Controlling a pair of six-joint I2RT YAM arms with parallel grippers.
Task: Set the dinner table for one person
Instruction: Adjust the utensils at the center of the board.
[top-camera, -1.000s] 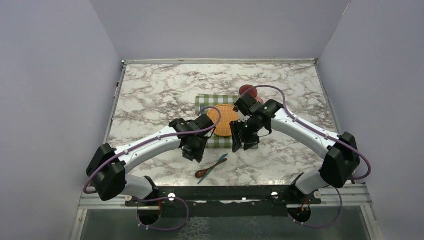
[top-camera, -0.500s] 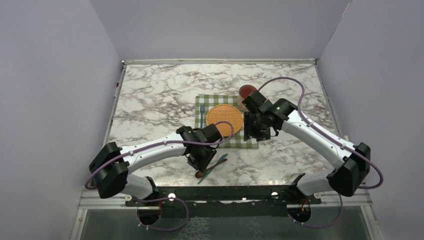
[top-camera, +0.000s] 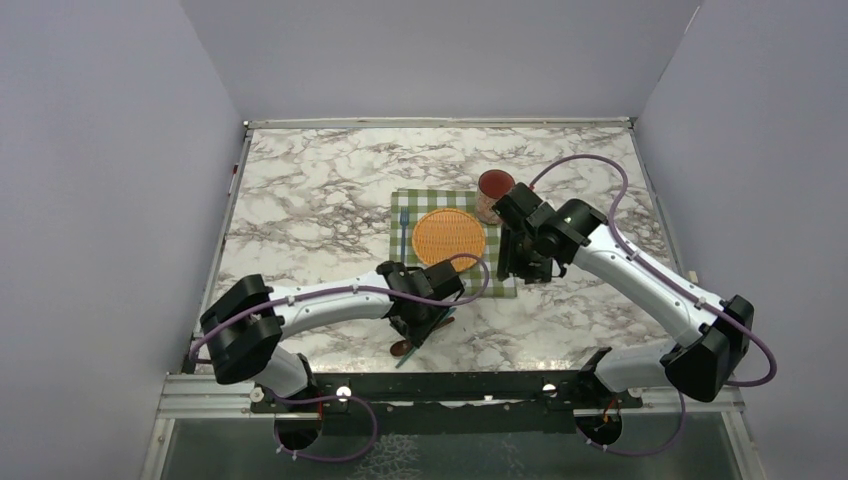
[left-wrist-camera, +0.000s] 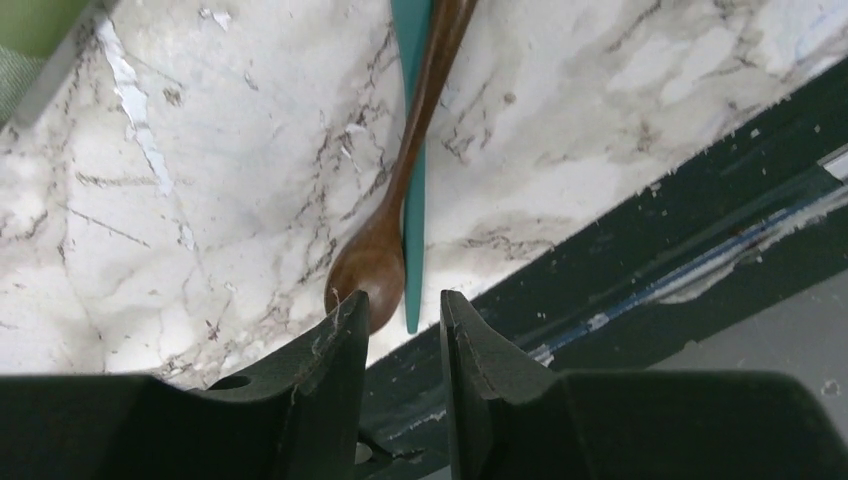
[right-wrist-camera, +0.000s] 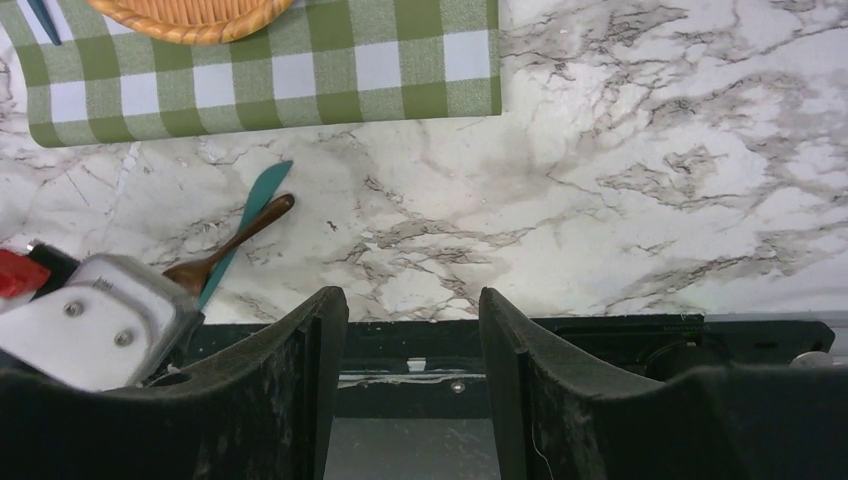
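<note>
Table (top-camera: 300, 200): marble, with the cloth (top-camera: 440, 198) mid-table and the plate (top-camera: 447, 236) on it.
Left tool (left-wrist-camera: 402, 305): jaws narrowly apart, nothing between them, low on the cloth's near side.
Right tool (right-wrist-camera: 410, 300): jaws apart, empty, above the cloth's near right corner.
Spoon (left-wrist-camera: 408, 160) and knife (left-wrist-camera: 413, 250): on bare table just near of the cloth, touching. Their long axes run from the cloth toward the left tool, and the bowl meets one fingertip.
Judgement: the left arm is nearer, and its jaws should straddle the handle crosswise.

From above, my left gripper (top-camera: 412, 335) hides the middle of the wooden spoon (left-wrist-camera: 385, 225) and teal utensil (left-wrist-camera: 414, 270). Ahead of it, on the wrist view, both handles run off frame.
</note>
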